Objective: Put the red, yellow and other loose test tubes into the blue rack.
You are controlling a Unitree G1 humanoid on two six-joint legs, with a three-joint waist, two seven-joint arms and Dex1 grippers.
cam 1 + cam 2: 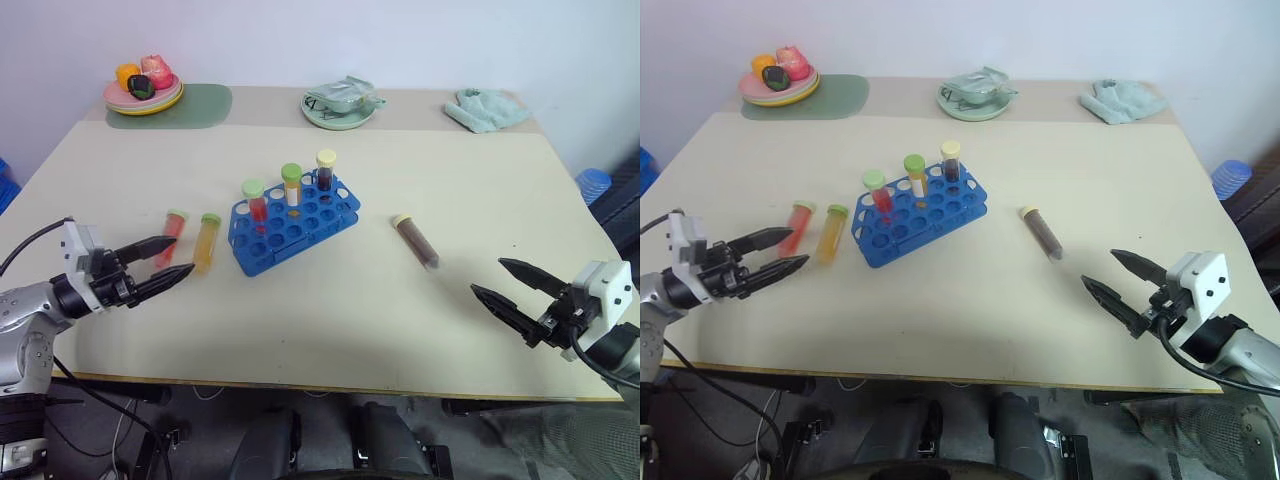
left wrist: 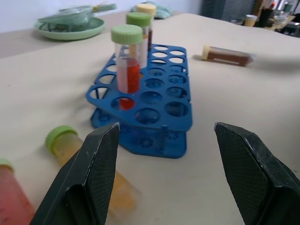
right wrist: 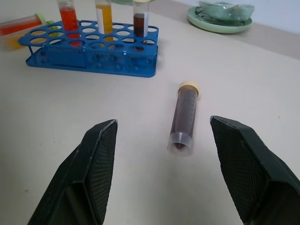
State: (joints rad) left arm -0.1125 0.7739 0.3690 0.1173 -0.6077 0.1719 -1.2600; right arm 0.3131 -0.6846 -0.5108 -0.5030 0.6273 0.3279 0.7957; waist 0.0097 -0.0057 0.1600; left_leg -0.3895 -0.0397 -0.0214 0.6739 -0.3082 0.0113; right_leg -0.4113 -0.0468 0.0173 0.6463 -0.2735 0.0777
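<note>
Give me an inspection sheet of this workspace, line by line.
Surface: beige table, no spills seen.
Job's things: blue rack mid-table holds three upright tubes; red tube and yellow tube lie to its left, brown tube to its right.
Clutter: fruit plate on green mat, green dish, cloth, all at the far edge.
Grippers: left gripper and right gripper open, empty.
Cables: black cable at the left arm.
Surroundings: white wall.

No legible text, label, brand, number or sign appears on any object or surface in these views.
</note>
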